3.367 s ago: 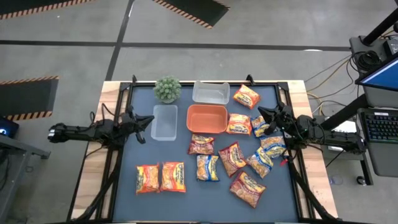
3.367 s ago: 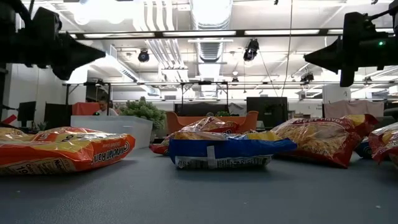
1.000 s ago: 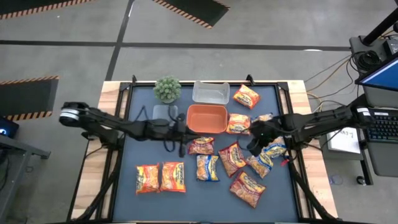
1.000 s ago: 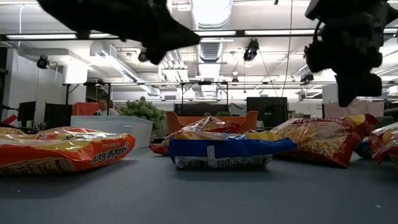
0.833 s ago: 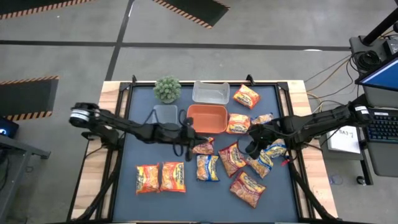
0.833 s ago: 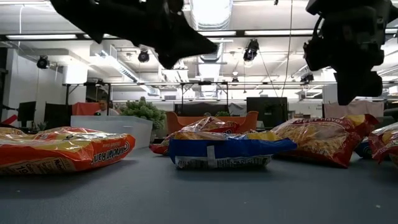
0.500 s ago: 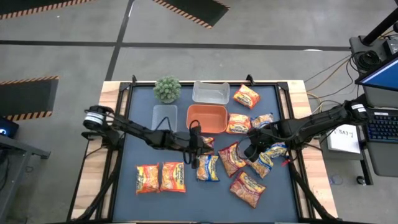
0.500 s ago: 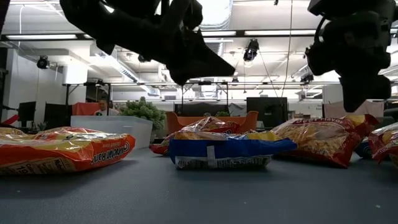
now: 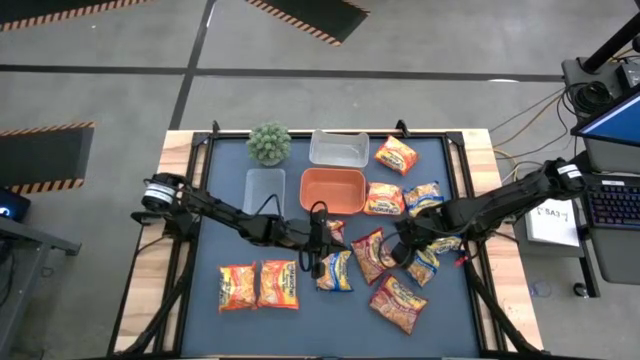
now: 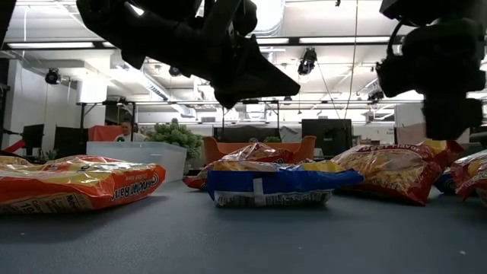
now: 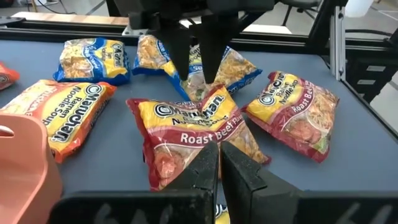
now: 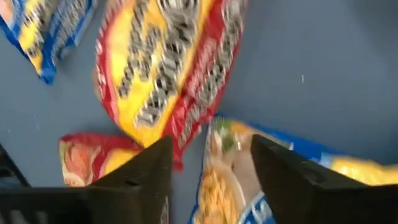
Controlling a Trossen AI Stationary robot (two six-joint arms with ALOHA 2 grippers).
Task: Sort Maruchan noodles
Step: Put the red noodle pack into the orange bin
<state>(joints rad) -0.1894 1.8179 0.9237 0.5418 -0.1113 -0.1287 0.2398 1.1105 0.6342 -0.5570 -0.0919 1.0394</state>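
Observation:
Several Maruchan noodle packets lie flat on the dark mat, among them a red Roast Beef packet (image 9: 372, 253) (image 11: 193, 134), a blue one (image 9: 335, 270) and two orange ones (image 9: 258, 285). My left gripper (image 9: 328, 252) (image 11: 217, 163) is shut and hovers over the middle packets, pointing at the red packet. My right gripper (image 9: 394, 250) (image 12: 211, 180) is open above that red packet's right end (image 12: 168, 74) and a blue packet's edge (image 12: 230, 155). It touches neither, as far as I see.
An orange tray (image 9: 333, 190) stands at mid-table, with a clear tub (image 9: 266, 192) to its left and another (image 9: 339, 148) behind it. A small green plant (image 9: 269, 143) is at the far left. More packets lie at the right (image 9: 396, 155).
My left gripper has reached toward the table's right and sunk, from beside the left clear tub to over the middle packets, staying shut. My right gripper has shifted toward the table's near edge, over the red packet, and has opened. No packet has moved.

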